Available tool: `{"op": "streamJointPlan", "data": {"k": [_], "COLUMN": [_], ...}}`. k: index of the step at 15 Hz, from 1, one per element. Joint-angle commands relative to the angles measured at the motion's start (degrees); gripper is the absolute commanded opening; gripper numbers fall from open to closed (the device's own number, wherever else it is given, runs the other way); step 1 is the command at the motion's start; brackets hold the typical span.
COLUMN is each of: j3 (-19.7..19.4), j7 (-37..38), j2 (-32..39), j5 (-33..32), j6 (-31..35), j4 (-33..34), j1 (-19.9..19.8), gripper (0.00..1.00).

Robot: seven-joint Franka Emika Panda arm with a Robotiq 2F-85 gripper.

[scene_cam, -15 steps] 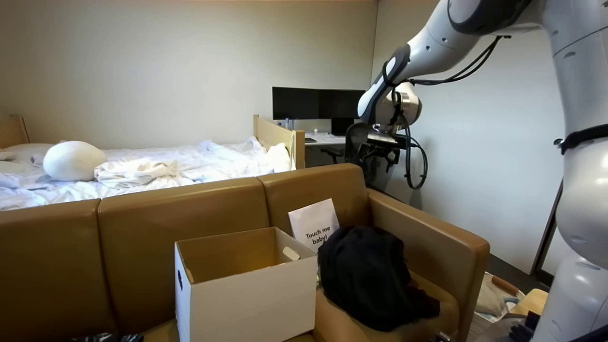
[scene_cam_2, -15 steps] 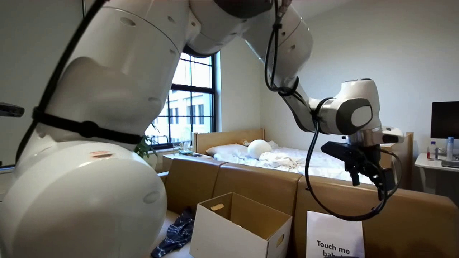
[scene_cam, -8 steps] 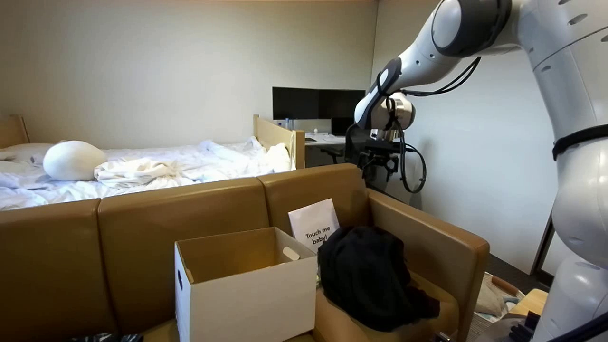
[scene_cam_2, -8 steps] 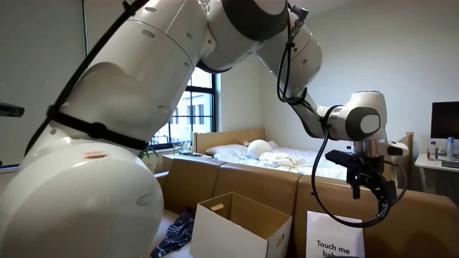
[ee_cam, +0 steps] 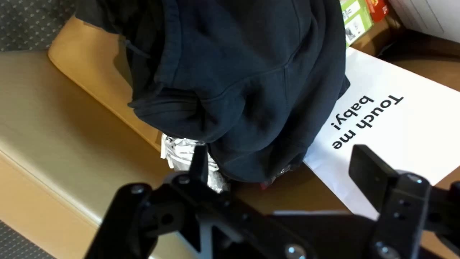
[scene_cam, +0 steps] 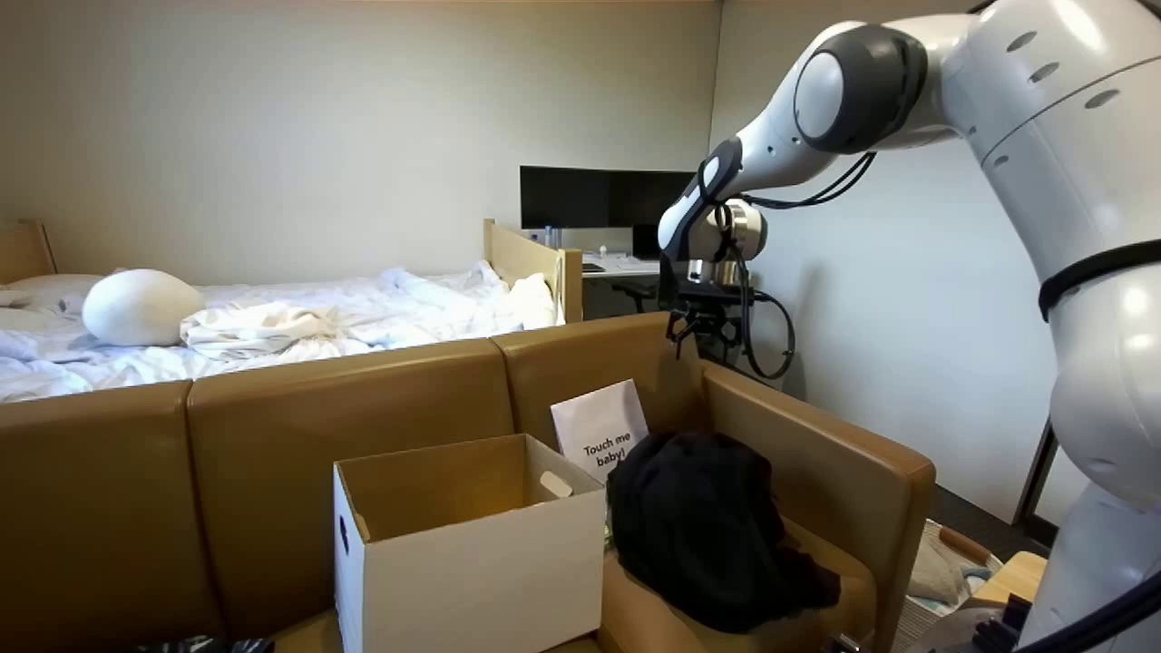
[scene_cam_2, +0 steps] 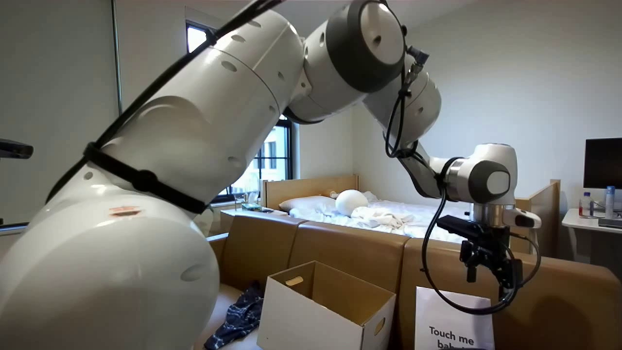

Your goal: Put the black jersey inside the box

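The black jersey [scene_cam: 698, 535] lies in a heap on the sofa seat by the armrest. It fills the upper middle of the wrist view [ee_cam: 248, 64]. The white cardboard box [scene_cam: 481, 580] stands open-topped beside it on the sofa, and shows in an exterior view [scene_cam_2: 311, 316]; its visible inside walls are bare brown and its floor is hidden. My gripper [ee_cam: 284, 163] is open and empty, fingers spread wide, pointing down. In both exterior views the gripper [scene_cam: 703, 343] [scene_cam_2: 487, 283] hangs at sofa-back height, above and behind the jersey and apart from it.
A white "Touch me baby!" sheet [scene_cam: 600, 426] leans on the sofa back between box and jersey. Shiny plastic [ee_cam: 183, 153] lies under the jersey. The armrest [scene_cam: 816, 435] bounds the right side. Patterned dark cloth [scene_cam_2: 238, 316] lies beyond the box. A cable loops beside the gripper.
The arm has come down, and the gripper is lower and further left in an exterior view. The jersey and the box have not moved, and the gripper stays open.
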Motion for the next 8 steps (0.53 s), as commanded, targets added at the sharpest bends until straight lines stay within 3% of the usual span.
{"op": "streamJointPlan", "data": {"k": [1, 8], "j3": [1.7, 1.4], "j7": [1.8, 2.7], "j2": [9.5, 28.6], "j5": [-0.9, -1.8], "j6": [0.5, -2.5], "j4": [9.9, 27.6], "j1": [-1.0, -2.6], "gripper": [1.00, 1.00]}}
